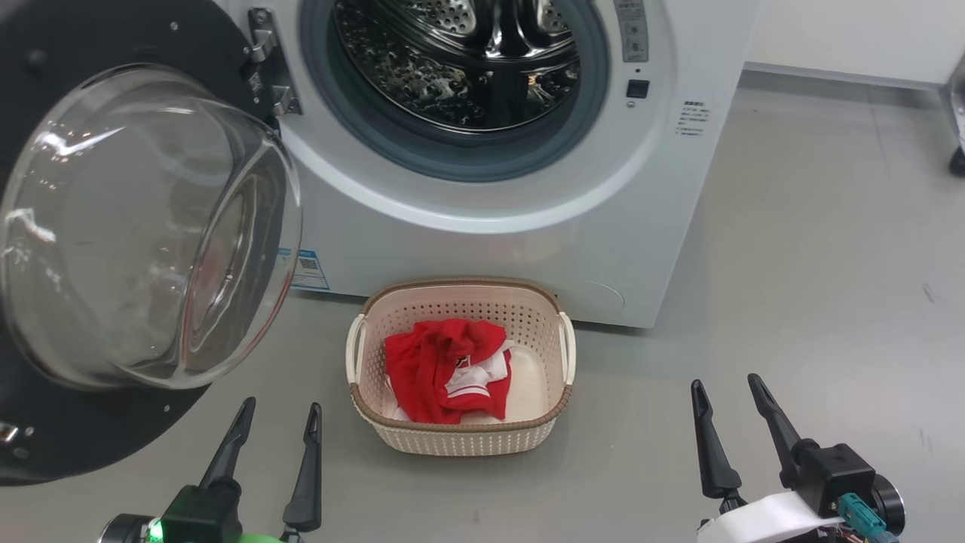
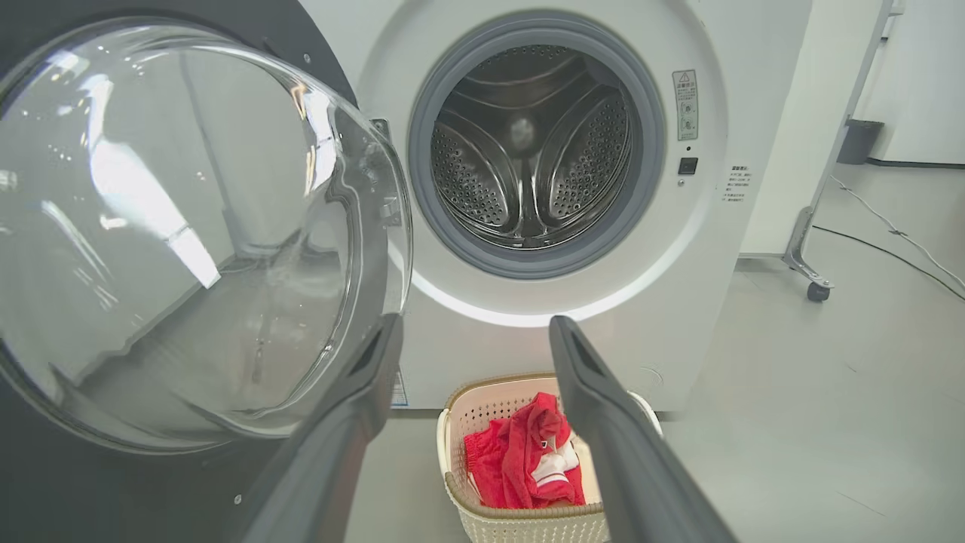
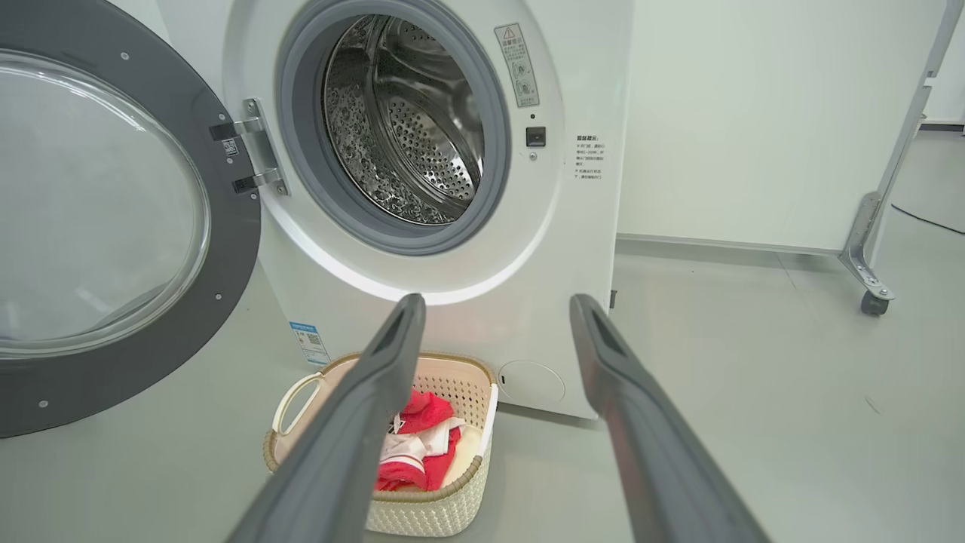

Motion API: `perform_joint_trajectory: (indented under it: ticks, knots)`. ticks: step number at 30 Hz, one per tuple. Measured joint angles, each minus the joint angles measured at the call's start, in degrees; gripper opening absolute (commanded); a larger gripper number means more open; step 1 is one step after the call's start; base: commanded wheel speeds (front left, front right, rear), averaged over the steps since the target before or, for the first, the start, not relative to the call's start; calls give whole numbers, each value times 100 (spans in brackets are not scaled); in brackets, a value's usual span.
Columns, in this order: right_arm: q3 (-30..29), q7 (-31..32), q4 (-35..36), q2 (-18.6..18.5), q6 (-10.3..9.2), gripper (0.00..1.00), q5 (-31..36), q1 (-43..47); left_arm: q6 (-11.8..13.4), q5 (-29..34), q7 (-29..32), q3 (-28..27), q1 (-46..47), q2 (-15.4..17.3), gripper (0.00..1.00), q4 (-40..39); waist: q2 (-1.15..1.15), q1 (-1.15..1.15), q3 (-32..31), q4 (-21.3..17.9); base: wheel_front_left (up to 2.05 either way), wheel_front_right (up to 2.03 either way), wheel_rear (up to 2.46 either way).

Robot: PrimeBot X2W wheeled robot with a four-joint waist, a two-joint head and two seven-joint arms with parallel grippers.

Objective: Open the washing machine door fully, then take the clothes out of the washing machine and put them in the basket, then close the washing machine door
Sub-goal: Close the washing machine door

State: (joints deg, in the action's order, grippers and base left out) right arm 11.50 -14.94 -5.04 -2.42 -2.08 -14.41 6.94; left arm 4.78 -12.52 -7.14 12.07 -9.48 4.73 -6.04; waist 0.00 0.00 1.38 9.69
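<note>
The drum (image 1: 460,68) is seen bare, and the clothes (image 1: 445,369) are heaped in the basket (image 1: 460,285), which is set on the floor (image 1: 791,264) just in front of the washing machine (image 1: 490,249), below its opening. Unloading is judged done; only the closing is left.

The washing machine door (image 1: 143,226) is hung wide open on the washing machine's hinge side, at the robot's left, its glass bowl bulging outward.

Both tools are held low, in front of the washing machine. The left tool (image 1: 282,407) is spread apart with nothing between its fingers, near the door's lower edge. The right tool (image 1: 724,381) is likewise spread and empty, well apart from the door.

Next, the door's free edge would have to be reached, probably by the left tool, and pushed round toward the opening until the latch is caught. The basket sits near that arc, so clearance is to be watched.

The clothes are seen bright red, crumpled and soft, with white striped trim. Nothing is draped over the rim.
</note>
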Motion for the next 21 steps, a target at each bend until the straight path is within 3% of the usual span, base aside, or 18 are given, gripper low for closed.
perform_joint_trajectory:
  ticks: [21]
  knots:
    - [87, 1, 25, 9, 52, 100, 100, 42, 55, 0, 0, -43, 0, -26, 100, 35, 0, 0, 1, 1578, 0, 0, 0]
